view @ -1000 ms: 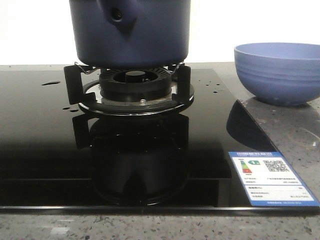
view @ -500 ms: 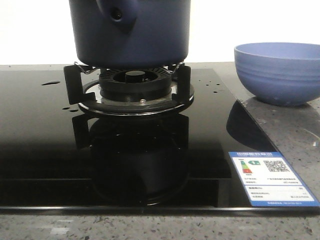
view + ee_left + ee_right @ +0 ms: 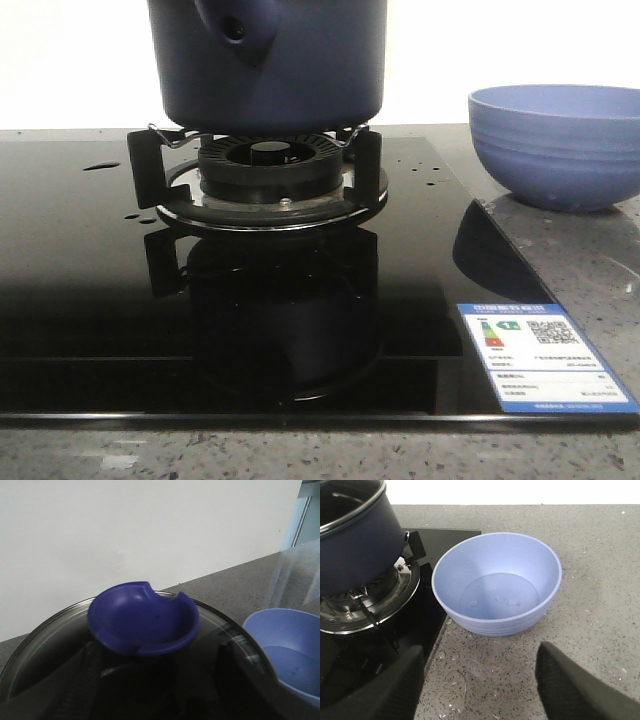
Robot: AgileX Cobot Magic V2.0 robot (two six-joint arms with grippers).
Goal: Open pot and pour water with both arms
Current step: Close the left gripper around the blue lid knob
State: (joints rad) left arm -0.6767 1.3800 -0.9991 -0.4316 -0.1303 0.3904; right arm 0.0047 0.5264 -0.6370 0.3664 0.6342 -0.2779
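- We find one printed sticker [image 3: 545,354] on the near right corner of the black glass cooktop [image 3: 80,280].
- It carries a blue header, coloured rating arrows and a QR code (its small lettering is too blurred to read).

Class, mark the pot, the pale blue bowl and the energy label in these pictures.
pot [image 3: 290,70], front view, on its front wall.
pale blue bowl [image 3: 470,565], right wrist view, on its inner wall.
energy label [image 3: 540,365], front view, on the label's middle.
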